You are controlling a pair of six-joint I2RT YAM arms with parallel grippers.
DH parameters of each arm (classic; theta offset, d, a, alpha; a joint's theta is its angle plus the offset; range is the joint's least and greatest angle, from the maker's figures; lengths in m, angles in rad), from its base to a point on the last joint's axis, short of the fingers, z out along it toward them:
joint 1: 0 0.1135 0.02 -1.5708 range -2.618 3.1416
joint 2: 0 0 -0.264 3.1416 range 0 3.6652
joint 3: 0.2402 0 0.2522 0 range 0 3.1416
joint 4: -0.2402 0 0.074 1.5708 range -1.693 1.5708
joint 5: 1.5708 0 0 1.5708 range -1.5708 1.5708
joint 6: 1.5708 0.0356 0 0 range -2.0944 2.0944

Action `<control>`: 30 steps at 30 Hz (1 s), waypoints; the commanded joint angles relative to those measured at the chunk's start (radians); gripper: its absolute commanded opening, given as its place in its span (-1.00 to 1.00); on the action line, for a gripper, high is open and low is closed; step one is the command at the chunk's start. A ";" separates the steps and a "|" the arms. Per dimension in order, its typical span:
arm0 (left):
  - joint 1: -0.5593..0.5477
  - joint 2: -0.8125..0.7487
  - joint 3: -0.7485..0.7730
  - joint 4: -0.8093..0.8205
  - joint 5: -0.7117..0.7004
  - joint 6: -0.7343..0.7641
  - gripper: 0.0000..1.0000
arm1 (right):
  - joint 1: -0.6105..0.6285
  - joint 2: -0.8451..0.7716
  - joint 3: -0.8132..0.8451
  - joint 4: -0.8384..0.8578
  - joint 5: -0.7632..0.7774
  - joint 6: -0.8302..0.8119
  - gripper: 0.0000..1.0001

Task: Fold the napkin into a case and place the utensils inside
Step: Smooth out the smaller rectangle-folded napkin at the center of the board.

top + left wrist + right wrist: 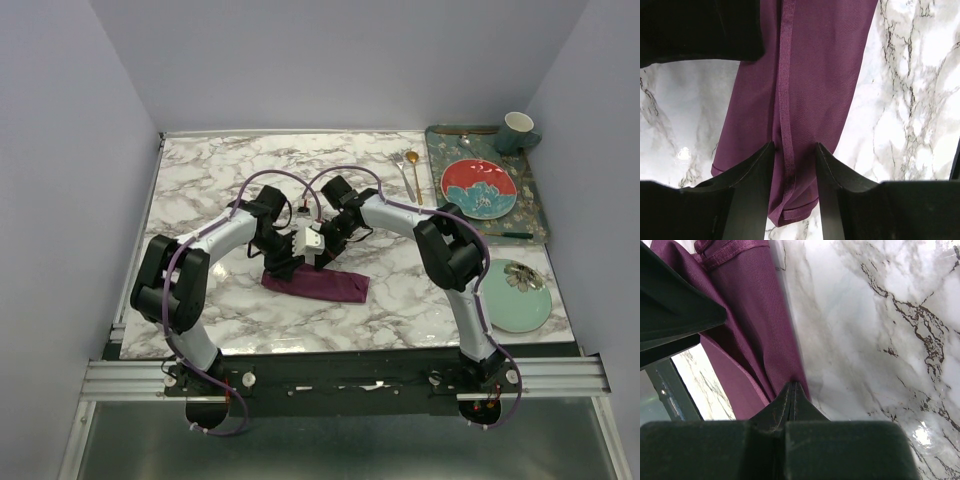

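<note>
The napkin (315, 283) lies folded to a long strip, my right claw (792, 386) pinching its edge, my left claw (795, 145) open astride it, fork (401, 172) and spoon (414, 178) not yet in.

Seen from above, both wrists cover the far-left part of the napkin (335, 285), so the folds there are hidden. Ahead of the left gripper (795, 150) the cloth runs off the picture's top edge, partly behind a dark blurred shape (700, 30). Whether the tips of the right gripper (792, 386), which meet at the cloth's edge, pinch any cloth cannot be told.
</note>
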 commanded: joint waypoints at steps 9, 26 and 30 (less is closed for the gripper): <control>0.002 0.024 0.009 -0.027 0.011 0.050 -0.58 | 0.016 0.009 -0.012 0.012 -0.006 -0.020 -0.97; 0.000 0.047 0.000 -0.045 -0.002 0.053 -0.25 | 0.018 0.013 -0.010 0.014 0.003 -0.026 -0.97; -0.006 0.054 -0.007 -0.053 -0.007 0.069 -0.39 | 0.016 0.013 -0.004 0.012 0.000 -0.026 -0.98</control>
